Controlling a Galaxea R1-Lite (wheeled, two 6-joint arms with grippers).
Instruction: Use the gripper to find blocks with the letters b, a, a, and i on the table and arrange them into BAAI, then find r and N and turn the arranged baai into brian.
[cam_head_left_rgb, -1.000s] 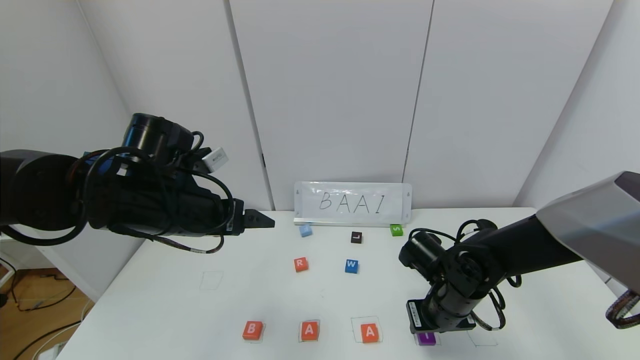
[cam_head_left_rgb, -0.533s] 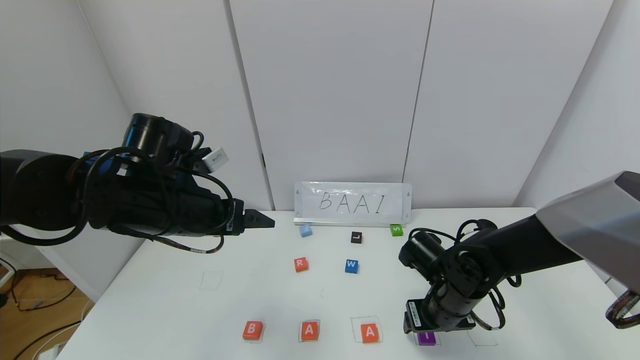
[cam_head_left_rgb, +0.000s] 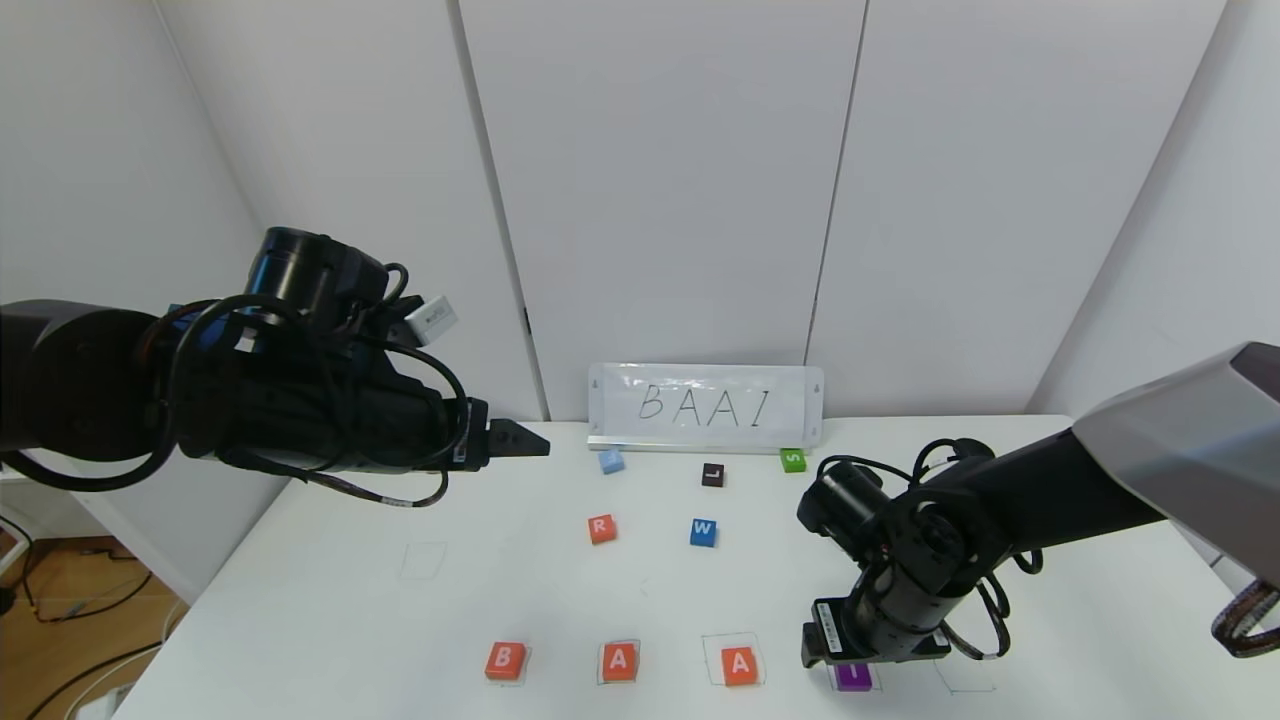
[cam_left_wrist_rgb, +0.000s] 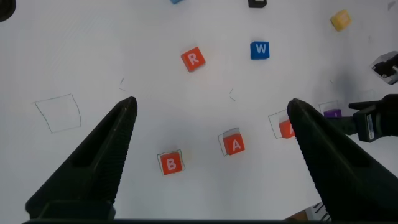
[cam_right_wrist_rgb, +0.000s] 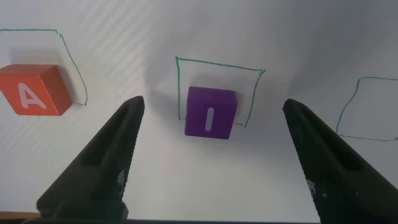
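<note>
Now the right gripper (cam_right_wrist_rgb: 211, 162) fingers (cam_right_wrist_rgb: 99, 168) stand wide, empty, astride the purple I block (cam_right_wrist_rgb: 209, 112); lifting crookedly could nudge it off its outline.

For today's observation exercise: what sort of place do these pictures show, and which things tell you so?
Probably a robotics lab test bench. A plain white table with pen-drawn squares stands before bare white wall panels, lettered blocks such as the R lie scattered on it, and a handwritten BAAI sign stands at the back.
</note>
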